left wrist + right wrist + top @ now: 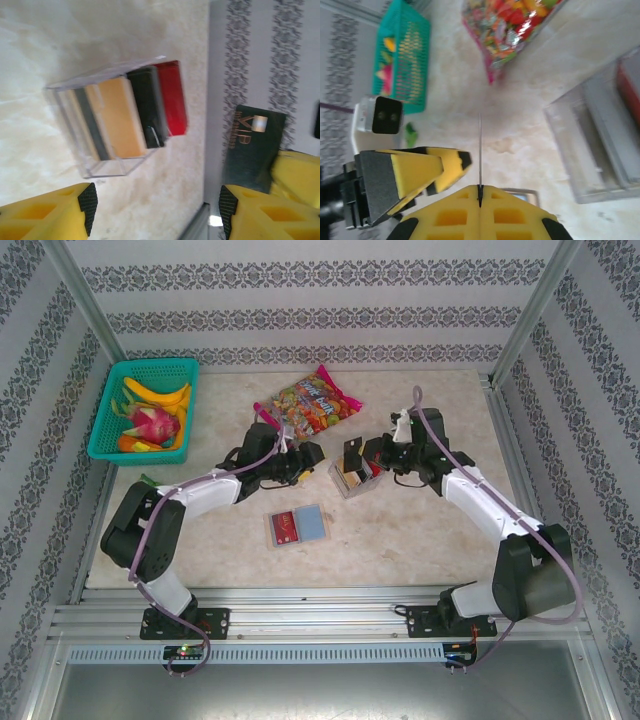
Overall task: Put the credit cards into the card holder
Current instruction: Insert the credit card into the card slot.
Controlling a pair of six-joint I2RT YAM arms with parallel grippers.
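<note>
Left gripper hangs nearest, yellow fingers apart and empty, facing the clear rack of credit cards. Card holder lies flat on the table, between the arms. Right gripper has its fingers together, clamped on a dark credit card beside the rack. The next move is probably a handover or a carry to the holder, which has a red card in one pocket and the other, blue one looking empty.
</note>
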